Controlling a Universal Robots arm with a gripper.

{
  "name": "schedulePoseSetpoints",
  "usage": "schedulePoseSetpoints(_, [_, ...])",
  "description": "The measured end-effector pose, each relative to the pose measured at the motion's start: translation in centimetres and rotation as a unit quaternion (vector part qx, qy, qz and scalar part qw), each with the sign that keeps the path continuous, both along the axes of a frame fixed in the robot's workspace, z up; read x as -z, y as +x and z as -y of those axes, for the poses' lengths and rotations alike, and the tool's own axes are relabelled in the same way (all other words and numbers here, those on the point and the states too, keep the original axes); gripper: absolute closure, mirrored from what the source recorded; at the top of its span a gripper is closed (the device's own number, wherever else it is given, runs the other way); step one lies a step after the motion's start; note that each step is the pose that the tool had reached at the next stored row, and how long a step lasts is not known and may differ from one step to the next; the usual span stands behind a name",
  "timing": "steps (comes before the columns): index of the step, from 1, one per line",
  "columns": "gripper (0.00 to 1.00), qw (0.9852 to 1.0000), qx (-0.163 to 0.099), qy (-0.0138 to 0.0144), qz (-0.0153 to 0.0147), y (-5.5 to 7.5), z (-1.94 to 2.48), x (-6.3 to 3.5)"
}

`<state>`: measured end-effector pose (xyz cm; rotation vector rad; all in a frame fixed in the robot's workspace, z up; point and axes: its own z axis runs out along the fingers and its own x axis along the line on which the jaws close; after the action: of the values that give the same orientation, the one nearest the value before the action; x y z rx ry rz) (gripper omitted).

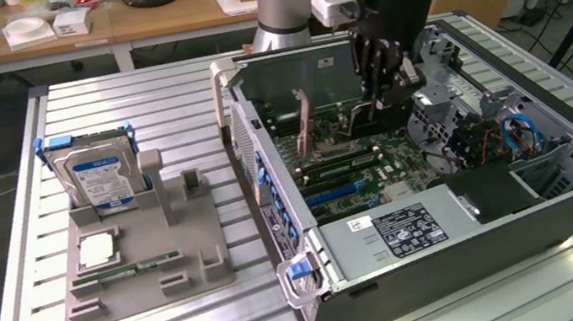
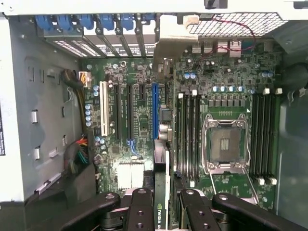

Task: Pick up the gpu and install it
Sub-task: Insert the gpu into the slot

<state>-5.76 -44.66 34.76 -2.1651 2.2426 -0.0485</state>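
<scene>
On the exterior view's left, a grey holder (image 1: 206, 266) is sitting on the slatted worktop (image 1: 139, 89). It is carrying an upright hard drive (image 1: 102, 179), a processor chip (image 1: 98, 250) and a narrow memory stick (image 1: 122, 272), all well apart from the work.

Toward the middle, the open computer case (image 1: 397, 289) is lying on its side with the motherboard (image 2: 139, 125) facing up. The gripper (image 1: 378, 100) is reaching down into the case from above. Its jaws are clenching on the gpu (image 1: 307, 119), which is hanging edge-down over the board and apparently not touching it.

From the wrist view, the gpu (image 2: 160, 178) is showing edge-on as a thin black card between the gripper (image 2: 166, 209) fingers (image 2: 139, 211). Its metal bracket (image 2: 171, 43) is pointing at the rear slot openings. Across the board in order are a white slot (image 2: 103, 110), two black slots, a blue slot (image 2: 155, 108) and the empty processor socket (image 2: 226, 144). The card edge is running parallel to the blue slot and seems to be just beside it, toward the socket.

The pick-up looks done, and the installing step is in hand, at the lining-up stage. I judge that seating the card is going to call for a small sideways correction, so that its edge is sitting squarely over the slot. The bracket also needs to be meeting its rear opening before any straight downward press.
</scene>
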Motion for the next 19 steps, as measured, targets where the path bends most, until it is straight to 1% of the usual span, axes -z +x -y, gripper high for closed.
schedulePoseSetpoints(14, [0.74, 1.0, 0.0, -0.0001, 0.0, -0.9, 0.16, 2.54])
schedulePoseSetpoints(19, [0.74, 1.0, 0.0, -0.0002, -0.0001, -1.0, 0.48, 3.14])
